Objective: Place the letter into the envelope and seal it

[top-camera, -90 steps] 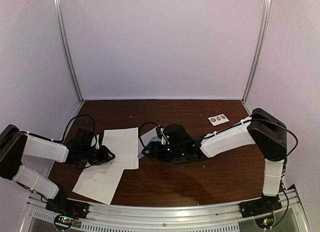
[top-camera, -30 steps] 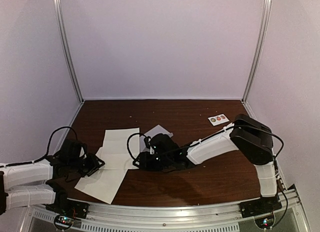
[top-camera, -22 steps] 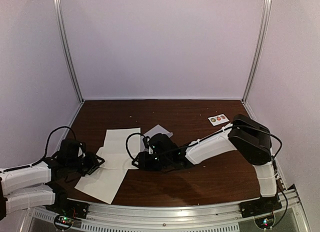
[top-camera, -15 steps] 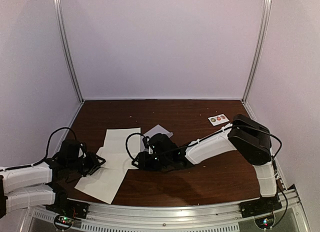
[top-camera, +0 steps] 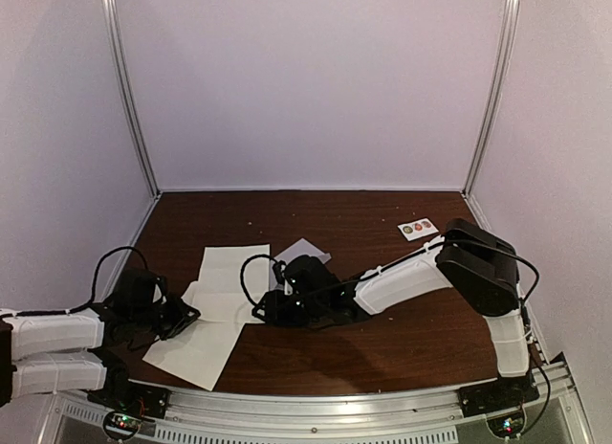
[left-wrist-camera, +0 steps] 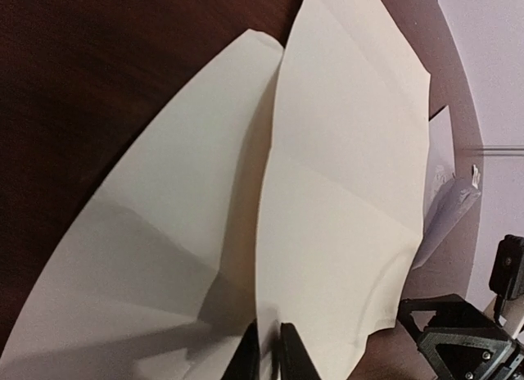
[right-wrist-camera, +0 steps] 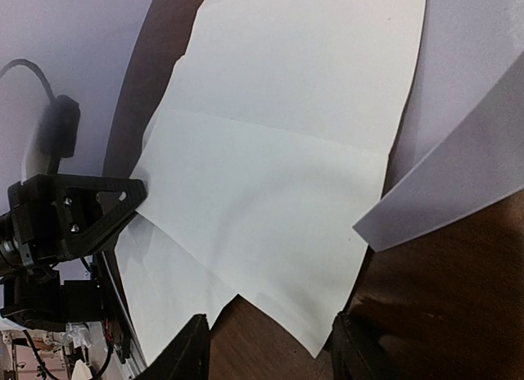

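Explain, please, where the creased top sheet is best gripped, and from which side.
Pinch the top sheet at its left edge, coming low from the left. That edge overlaps the lower sheet and casts a shadow, so it seems slightly raised; elsewhere it looks flat.

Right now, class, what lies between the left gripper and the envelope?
The creased white sheet spans the stretch from the left gripper to the envelope. The left wrist view shows this best, and the top view agrees.
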